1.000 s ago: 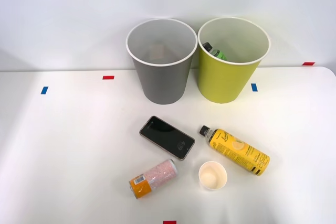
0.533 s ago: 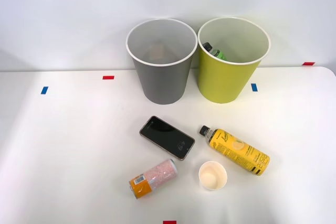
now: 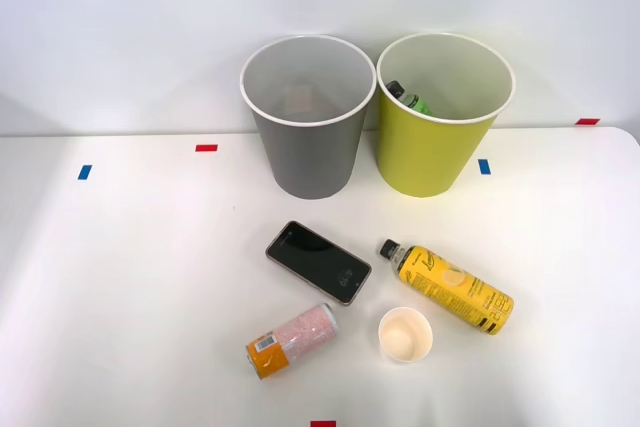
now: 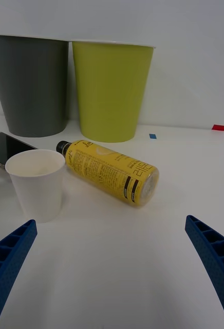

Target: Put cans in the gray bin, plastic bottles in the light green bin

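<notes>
Lying untouched, the yellow bottle faces the released gripper. Nothing has moved; the can waits too.

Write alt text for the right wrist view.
A yellow bottle lies on its side on the white table, beside an upright paper cup. Behind stand the gray bin and light green bin; the open right gripper frames the foreground.

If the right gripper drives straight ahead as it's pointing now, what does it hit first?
Most likely the yellow bottle, lying on its side ahead of the open right gripper. The paper cup sits off-centre, so probably missed.
</notes>
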